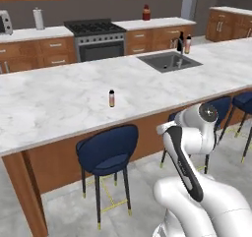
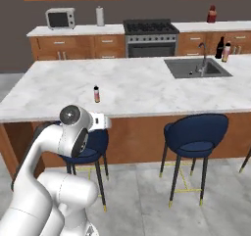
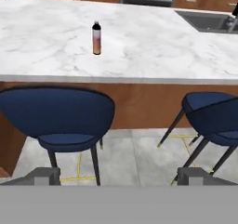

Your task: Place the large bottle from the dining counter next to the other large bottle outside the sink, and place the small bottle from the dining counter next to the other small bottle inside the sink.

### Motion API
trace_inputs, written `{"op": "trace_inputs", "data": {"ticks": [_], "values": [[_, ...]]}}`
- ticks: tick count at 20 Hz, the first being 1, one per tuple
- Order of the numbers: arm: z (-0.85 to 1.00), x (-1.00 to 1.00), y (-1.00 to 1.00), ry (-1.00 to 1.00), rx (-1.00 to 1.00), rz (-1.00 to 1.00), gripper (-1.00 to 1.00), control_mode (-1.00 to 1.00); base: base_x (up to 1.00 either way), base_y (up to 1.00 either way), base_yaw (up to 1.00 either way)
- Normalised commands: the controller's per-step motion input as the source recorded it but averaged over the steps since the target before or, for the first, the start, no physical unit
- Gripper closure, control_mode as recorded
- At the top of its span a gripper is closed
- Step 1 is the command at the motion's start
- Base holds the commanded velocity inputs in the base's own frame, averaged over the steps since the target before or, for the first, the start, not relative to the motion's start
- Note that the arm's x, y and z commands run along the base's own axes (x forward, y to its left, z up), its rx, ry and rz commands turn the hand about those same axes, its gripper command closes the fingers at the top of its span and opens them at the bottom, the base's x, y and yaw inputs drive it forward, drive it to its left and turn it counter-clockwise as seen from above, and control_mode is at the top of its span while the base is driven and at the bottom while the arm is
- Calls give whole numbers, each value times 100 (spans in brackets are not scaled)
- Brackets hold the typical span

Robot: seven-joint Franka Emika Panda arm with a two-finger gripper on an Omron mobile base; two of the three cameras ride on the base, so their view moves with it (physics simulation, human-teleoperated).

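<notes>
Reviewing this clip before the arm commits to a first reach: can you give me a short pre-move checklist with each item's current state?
1. Small bottle upright on the dining counter, standing alone: ok.
2. Gripper open and holding nothing: ok.
3. Gripper close enough to grasp: not ok; it is low in front of the counter edge, above a blue stool.
4. Sink basin free to receive a bottle: cannot tell; its inside is too small to read.
5. Black bottle and pink-red bottle upright beside the sink: ok.
</notes>
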Motion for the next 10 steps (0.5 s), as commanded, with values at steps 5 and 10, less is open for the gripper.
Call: {"op": "trace_inputs", "data": {"ticks": [5, 10], "values": [[0, 0, 0, 0, 0, 0, -100, 100, 12, -61, 50], [0, 0, 0, 0, 0, 0, -100, 100, 23, -23, 18]]}}
